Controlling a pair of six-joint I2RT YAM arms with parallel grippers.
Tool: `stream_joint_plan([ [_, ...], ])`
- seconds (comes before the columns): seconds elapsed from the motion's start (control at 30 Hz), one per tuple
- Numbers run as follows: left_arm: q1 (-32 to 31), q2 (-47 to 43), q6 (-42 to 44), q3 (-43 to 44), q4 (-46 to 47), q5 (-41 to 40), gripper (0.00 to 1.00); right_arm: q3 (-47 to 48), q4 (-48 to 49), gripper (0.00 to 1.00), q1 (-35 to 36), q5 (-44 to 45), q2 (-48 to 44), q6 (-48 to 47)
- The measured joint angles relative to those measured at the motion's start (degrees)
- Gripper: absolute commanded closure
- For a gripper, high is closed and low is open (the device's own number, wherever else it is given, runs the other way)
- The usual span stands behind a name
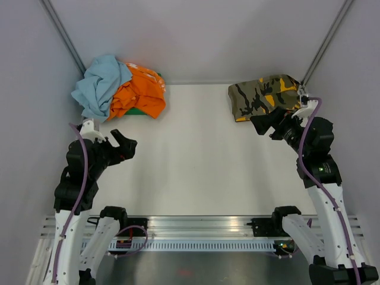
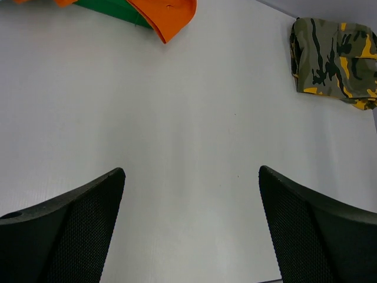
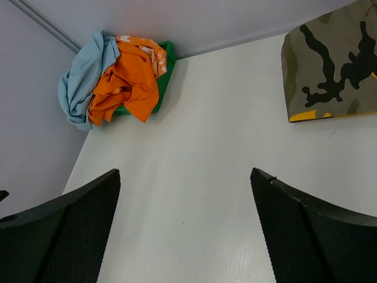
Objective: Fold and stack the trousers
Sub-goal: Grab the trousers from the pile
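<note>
The light blue trousers [image 1: 98,86] lie crumpled in a heap at the back left corner, against the wall; in the right wrist view the trousers [image 3: 82,82] sit at the upper left. My left gripper [image 1: 124,145] hovers open over the table, a little in front of and to the right of that heap, and holds nothing. In its own view the left gripper [image 2: 191,171] shows only bare table between its fingers. My right gripper [image 1: 264,124] is open and holds nothing, just in front of the camouflage garment. The right gripper [image 3: 185,172] faces across the table toward the heap.
An orange garment [image 1: 139,95] lies partly under the trousers' right side, with a green one [image 1: 138,111] under it. A folded camouflage garment [image 1: 264,96] sits at the back right. Grey walls close in the table [image 1: 196,154] on three sides.
</note>
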Motion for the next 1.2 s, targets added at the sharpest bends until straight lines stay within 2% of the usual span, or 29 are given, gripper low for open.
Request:
stream_joint_plan([
  [0.37, 0.0, 6.93, -0.35, 0.55, 3.3, -2.67, 0.0, -2.97, 4.31, 0.02, 0.0, -3.69, 5.44, 2.19],
  [0.47, 0.0, 16.98, -1.01, 6.34, 3.02, -7.48, 0.0, -3.78, 6.1, 0.02, 0.0, -5.03, 7.89, 3.37],
  [0.63, 0.96, 40.76, -1.01, 28.15, 2.05, -15.41, 0.0, -5.62, 12.15, 0.02, 0.0, -7.26, 10.49, 6.51],
  [0.73, 4.52, 50.82, -1.05, 36.68, 1.81, -18.03, 0.0, -5.62, 15.76, 0.02, 0.0, -7.63, 11.63, 7.26],
  [0.9, 17.73, 61.86, -3.65, 41.22, 3.41, -16.63, 0.0, -5.62, 17.35, 0.02, 0.0, -7.41, 12.72, 5.84],
  [1.0, 22.97, 68.17, -4.52, 43.65, 4.72, -15.98, 0.0, -5.62, 17.0, 0.02, 0.0, -6.62, 13.38, 4.24],
  [1.2, 22.86, 75.73, -4.61, 44.19, 12.2, -12.41, 0.0, -5.62, 16.83, 0.02, 0.0, -5.2, 14.36, 1.81],
])
